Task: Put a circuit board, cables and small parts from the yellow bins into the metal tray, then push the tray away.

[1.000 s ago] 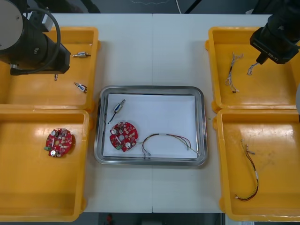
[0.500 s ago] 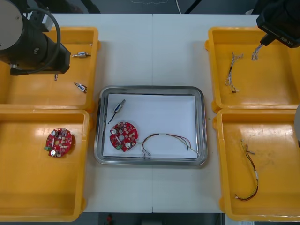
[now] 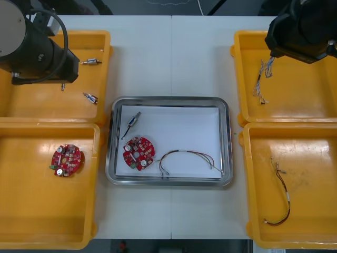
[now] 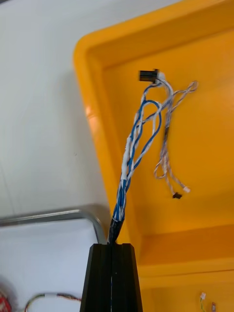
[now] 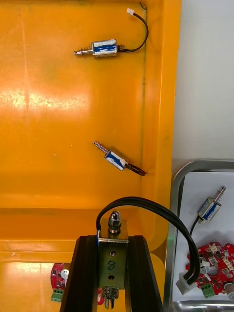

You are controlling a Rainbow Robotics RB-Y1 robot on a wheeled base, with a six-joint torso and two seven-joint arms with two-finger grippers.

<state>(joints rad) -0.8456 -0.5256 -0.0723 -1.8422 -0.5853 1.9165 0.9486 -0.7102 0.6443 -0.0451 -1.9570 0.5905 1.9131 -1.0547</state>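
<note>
Our right gripper is pinching a twisted blue and white cable over a yellow bin. Our left gripper is clamping a partly hidden small metal part.

L arm: fat black cylinder, grey end cap, black cable loop. R arm: black, blocky. R gripper: squared matte-black fingers.

metal tray: white inside | held in it: round red circuit board, laid flat; small metal part just beyond it; thin cable beside it | blue and white cable: twisted; clamped at one end by right gripper; hung over far right yellow bin | second metal part: clamped in left gripper
</note>
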